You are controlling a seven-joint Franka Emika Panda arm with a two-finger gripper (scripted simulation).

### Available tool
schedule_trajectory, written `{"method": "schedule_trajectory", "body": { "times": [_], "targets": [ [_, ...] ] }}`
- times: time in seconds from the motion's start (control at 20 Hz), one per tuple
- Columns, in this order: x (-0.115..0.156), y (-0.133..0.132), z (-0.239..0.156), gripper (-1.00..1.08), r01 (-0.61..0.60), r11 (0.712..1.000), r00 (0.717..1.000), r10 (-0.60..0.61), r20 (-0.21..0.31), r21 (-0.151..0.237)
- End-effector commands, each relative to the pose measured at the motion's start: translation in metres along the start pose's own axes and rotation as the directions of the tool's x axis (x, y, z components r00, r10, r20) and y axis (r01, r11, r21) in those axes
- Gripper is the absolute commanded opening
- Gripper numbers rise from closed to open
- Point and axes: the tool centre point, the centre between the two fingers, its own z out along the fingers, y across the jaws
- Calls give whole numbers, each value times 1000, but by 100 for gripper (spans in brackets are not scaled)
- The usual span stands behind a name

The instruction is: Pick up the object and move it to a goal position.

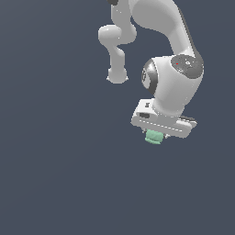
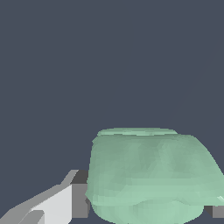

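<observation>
Background: plain dark slate-blue field fills both views; no edges or markings visible.
Arm: white Franka arm (image 1: 172,55) enters from the top of the exterior view, wrist bent downward, white gripper bar tilted, lower toward the exterior view's right.
Gripper: gripper (image 1: 156,134) points down under the bar; its fingers are mostly hidden behind the block in the exterior view.
Object: mint-green lumpy block (image 1: 153,137) sits directly beneath the bar, much narrower than it, nearer the bar's end at the exterior view's left.
Wrist view: block (image 2: 151,175) fills the lower half of the frame, ridged sides visible; one grey finger pad (image 2: 79,199) touches one flank, a second pad (image 2: 217,211) shows at the opposite flank.
Grip state: fingers pinched onto the block from both sides.
</observation>
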Motion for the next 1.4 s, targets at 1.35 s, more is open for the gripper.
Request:
{"method": "schedule_trajectory", "body": {
  "times": [1.35],
  "targets": [
    [24, -107, -72, -100, -1, 1000, 1000, 1, 2, 1]
  ]
}}
